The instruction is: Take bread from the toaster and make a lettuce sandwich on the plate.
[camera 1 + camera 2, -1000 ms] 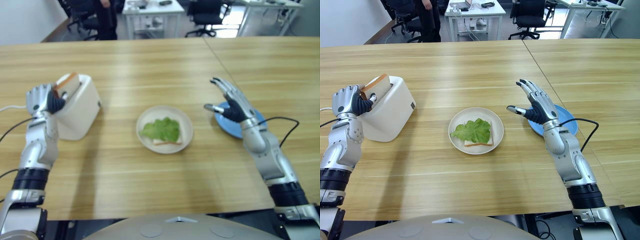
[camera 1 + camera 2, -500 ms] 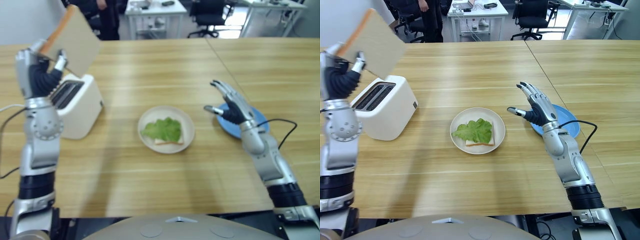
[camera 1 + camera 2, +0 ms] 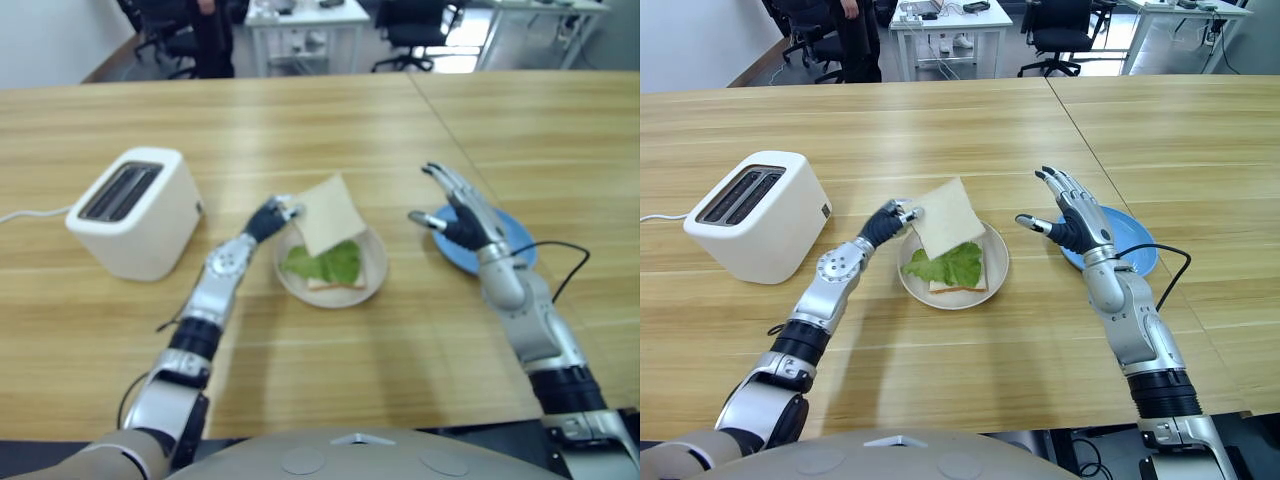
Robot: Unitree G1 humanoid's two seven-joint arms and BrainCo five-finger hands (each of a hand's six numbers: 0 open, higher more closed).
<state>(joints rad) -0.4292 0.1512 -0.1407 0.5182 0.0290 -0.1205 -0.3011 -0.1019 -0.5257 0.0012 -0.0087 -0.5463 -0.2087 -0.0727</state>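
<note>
A white plate [image 3: 994, 282] in the middle of the table carries a bread slice topped with a green lettuce leaf [image 3: 948, 266]. My left hand [image 3: 889, 220] is at the plate's left rim, shut on a second bread slice [image 3: 948, 215] that it holds tilted over the back of the lettuce. The white toaster [image 3: 755, 214] stands to the left, its slots bare. My right hand [image 3: 1072, 213] hovers right of the plate, fingers spread and holding nothing, above a blue plate [image 3: 1128, 243].
A power cord [image 3: 658, 217] runs off the table's left edge from the toaster. A black cable [image 3: 1170, 262] trails by my right forearm. Office chairs and white desks stand beyond the table's far edge.
My left hand drew the bread slice up out of the toaster, carried it right and lowered it over the lettuce on the plate. The right hand stayed in place.
</note>
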